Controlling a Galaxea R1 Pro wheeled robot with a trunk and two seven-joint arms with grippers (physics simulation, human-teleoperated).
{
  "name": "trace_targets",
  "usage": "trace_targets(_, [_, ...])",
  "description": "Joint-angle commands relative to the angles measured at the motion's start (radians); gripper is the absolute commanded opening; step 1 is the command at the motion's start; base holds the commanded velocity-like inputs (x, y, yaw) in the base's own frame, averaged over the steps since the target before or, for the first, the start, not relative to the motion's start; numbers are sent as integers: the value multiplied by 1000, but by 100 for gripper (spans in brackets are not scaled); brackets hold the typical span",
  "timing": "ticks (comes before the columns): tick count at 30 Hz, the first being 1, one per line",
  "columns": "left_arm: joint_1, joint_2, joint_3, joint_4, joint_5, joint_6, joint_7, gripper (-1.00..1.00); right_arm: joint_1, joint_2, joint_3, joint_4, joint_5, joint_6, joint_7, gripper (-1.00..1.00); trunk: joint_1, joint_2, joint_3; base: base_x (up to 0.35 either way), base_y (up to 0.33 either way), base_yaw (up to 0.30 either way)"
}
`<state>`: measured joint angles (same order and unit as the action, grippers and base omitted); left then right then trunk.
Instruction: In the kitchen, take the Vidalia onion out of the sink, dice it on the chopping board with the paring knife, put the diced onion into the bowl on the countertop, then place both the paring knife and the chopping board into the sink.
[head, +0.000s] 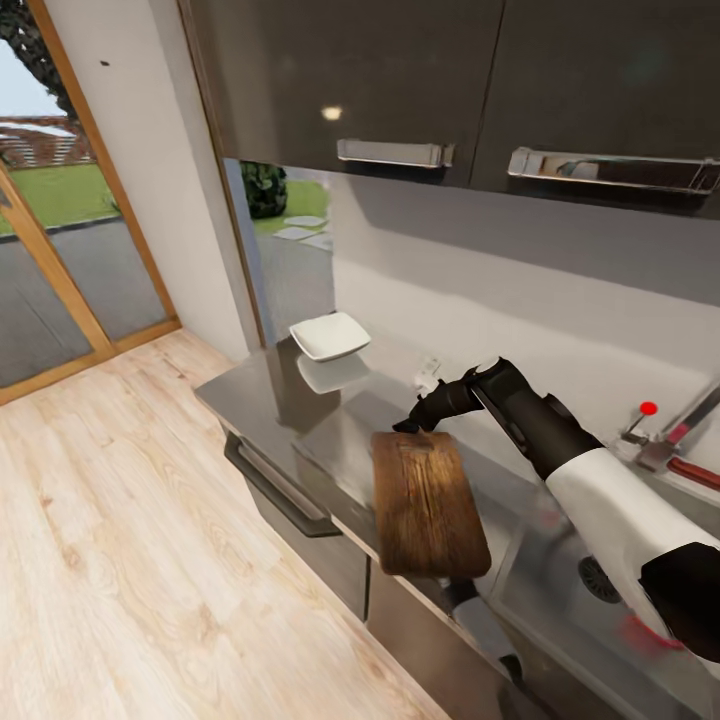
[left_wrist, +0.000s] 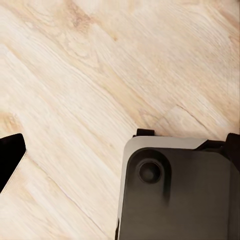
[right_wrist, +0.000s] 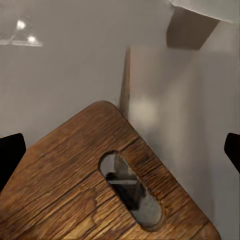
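Right gripper (head: 412, 424) open at board's (head: 428, 505) 12 o'clock end; board runs 12-to-6 along bench (head: 262, 392); left gripper's state indeterminable.

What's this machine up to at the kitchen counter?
The robot's right gripper is at the far, slotted end of the chopping board, which lies on the countertop beside the sink. A white bowl sits further along the counter. The left wrist camera just looks down at the wood floor.
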<state>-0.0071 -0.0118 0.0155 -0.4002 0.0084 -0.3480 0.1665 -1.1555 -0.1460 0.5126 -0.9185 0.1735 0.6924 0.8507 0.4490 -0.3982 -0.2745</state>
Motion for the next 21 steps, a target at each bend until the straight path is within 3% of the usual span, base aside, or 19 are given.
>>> trace_targets(1, [-1,0,1,1,1,-3,1,100,-1,0,1,-1,10,1,7,100,1,-2,-2,231,204,0])
trace_targets(11, [-1,-1,1,3,1,-3,2,100,-1,-1,1,-1,11,1,7,100,1,-2,-2,49,41,0])
trace_targets(21, [-1,-1,1,3,0,-3,1,100,0,-2,1,-1,11,1,8,100,1,-2,-2,0,-116,0])
